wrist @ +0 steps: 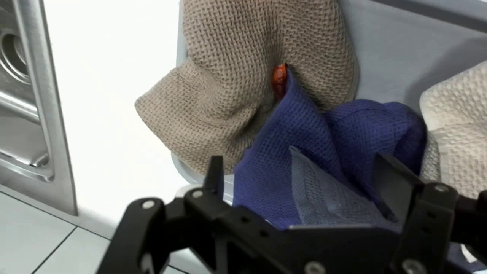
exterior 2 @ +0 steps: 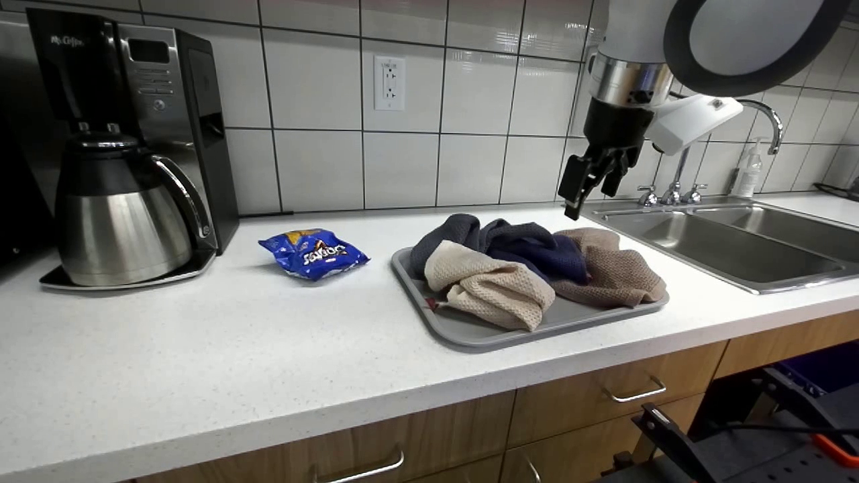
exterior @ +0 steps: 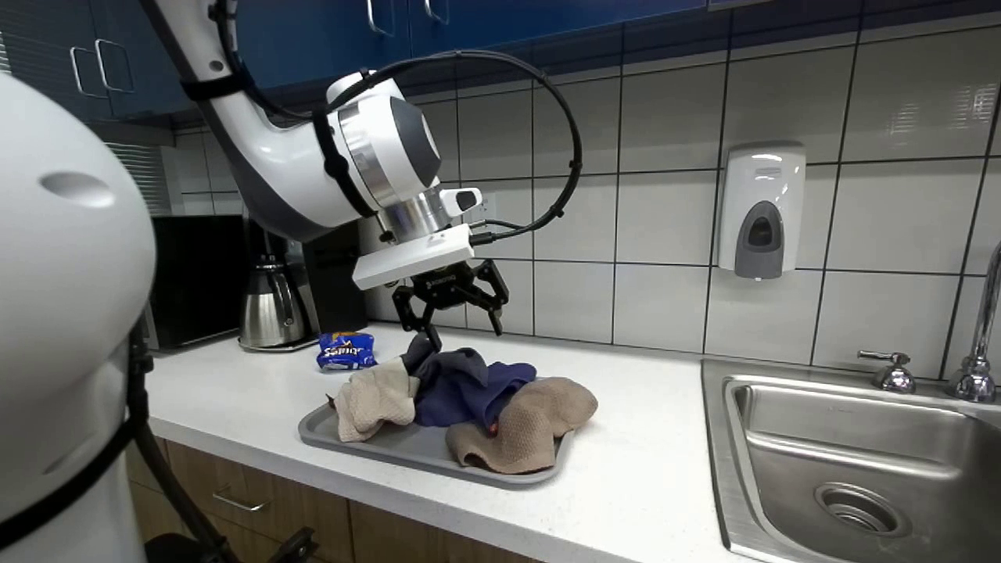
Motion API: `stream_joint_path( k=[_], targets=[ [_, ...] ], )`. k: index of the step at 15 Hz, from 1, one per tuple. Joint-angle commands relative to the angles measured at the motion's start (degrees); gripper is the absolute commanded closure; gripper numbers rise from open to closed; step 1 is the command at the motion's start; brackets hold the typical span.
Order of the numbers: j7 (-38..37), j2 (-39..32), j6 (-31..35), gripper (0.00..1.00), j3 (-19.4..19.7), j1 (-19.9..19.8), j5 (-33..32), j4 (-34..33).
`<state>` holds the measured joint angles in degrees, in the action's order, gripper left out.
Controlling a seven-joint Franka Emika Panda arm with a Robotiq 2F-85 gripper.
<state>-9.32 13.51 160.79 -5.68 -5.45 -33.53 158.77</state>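
Four crumpled cloths, bumpy weave, all heaped on the tray [exterior: 426, 444]. Blue cloth [wrist: 274, 163]: deep blue-violet, bunched mid-heap, one edge drawn to a point against the brown cloth [wrist: 224, 76]. Orange-red tag [wrist: 279, 80] right at that point (can't tell which of the two it belongs to). Brown cloth is tan, folded over itself, part of it sticking out past the tray rim. Gray cloth [exterior 2: 456, 229]: slate, one corner laid over the blue. Cream cloth [exterior 2: 503, 288]: pale beige, rumpled, at the end nearer the coffee maker [exterior 2: 161, 121], a dark-red bit [exterior 2: 431, 304] poking out beside it.

Pincer [exterior: 466, 332] is spread wide above the heap, clear of the cloths.

Containers: tray is gray, shallow, round-cornered, on the white bench [exterior 2: 268, 362], holds the cloths. Blue packet [exterior 2: 312, 255], shiny and puffed, lies near the tray; contents hidden. Steel carafe [exterior 2: 124, 231], black lid, sits on the coffee maker's base; opaque, can't see in. Stainless sink [exterior: 721, 453], two basins in an exterior view, drain [exterior: 860, 508] showing. Soap dispenser [exterior: 762, 211], white with gray front, on the tiled wall [exterior: 575, 211].
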Motion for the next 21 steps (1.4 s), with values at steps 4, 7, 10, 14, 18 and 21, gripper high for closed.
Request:
stream_joint_path(
  k=[4, 7, 10, 14, 18, 21],
  targets=[
    [-4.04, 4.18, -3.74, 0.0, 3.41, -1.93, -1.3, 0.54],
    [-4.33, 4.55, -3.24, 0.0, 6.04, -2.31, -1.17, 0.54],
    [-4.53, 4.59, -2.19, 0.0, 9.14, -2.02, -0.89, 0.54],
    [-3.68, 4.51, -0.23, 0.0, 13.82, -0.97, -0.01, 0.58],
    [-2.33, 3.67, 2.77, 0.0, 19.27, 1.72, 2.03, 0.38],
    [-0.96, 2.57, 5.44, 0.0, 24.5, 6.06, 3.99, 0.15]
  ],
)
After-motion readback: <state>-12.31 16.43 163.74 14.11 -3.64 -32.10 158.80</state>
